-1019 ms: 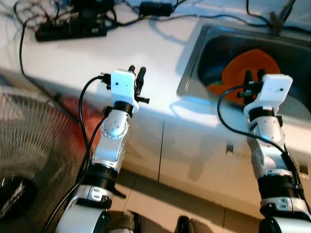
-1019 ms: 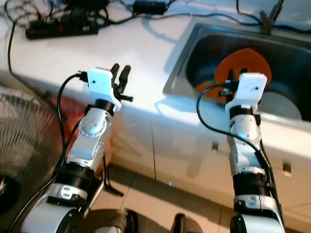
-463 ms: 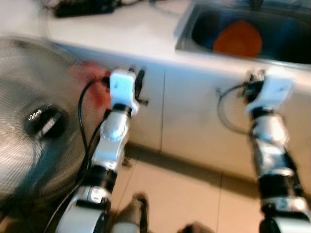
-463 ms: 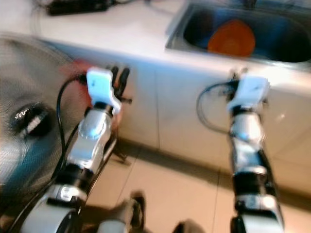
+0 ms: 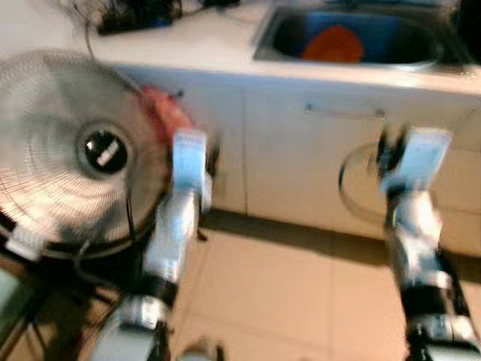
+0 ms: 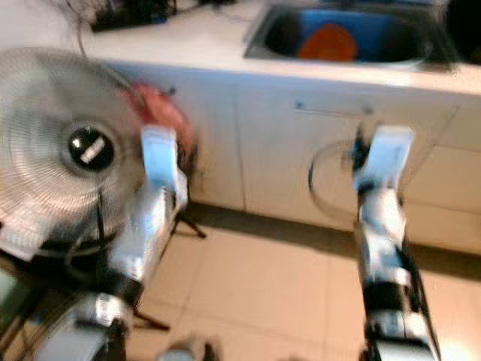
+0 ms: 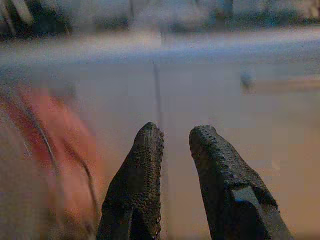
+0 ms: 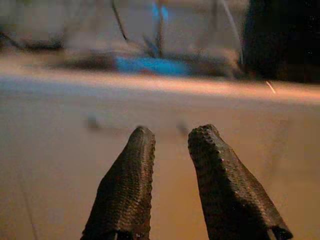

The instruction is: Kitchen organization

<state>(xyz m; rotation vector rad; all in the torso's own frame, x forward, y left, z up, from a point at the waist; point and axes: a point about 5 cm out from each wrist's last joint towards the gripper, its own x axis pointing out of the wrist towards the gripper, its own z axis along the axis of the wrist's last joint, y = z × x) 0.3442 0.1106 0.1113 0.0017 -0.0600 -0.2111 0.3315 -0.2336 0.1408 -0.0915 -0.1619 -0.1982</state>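
The steel sink (image 5: 264, 51) is set in the white counter (image 5: 197, 43), and an orange dish (image 5: 333, 43) lies in it over something blue. Both arms are raised before the white cabinet doors (image 5: 301, 158), well short of the counter. My left gripper (image 7: 175, 132) faces the cabinet front, its fingers close together with nothing between them. My right gripper (image 8: 172, 132) points at the counter's edge the same way, holding nothing. The head views are blurred by motion.
A large standing fan (image 5: 75, 150) with a wire grille stands on the left, close to my left arm (image 5: 180, 218), with something red (image 5: 169, 113) behind it. A black power strip and cables (image 5: 139, 13) lie on the counter's far left. Beige tile floor (image 5: 285, 286) stretches below.
The camera has pulled back and tilted: the counter and sink have slid up and away, and the fan and floor have come into view. Both grippers have moved lower.
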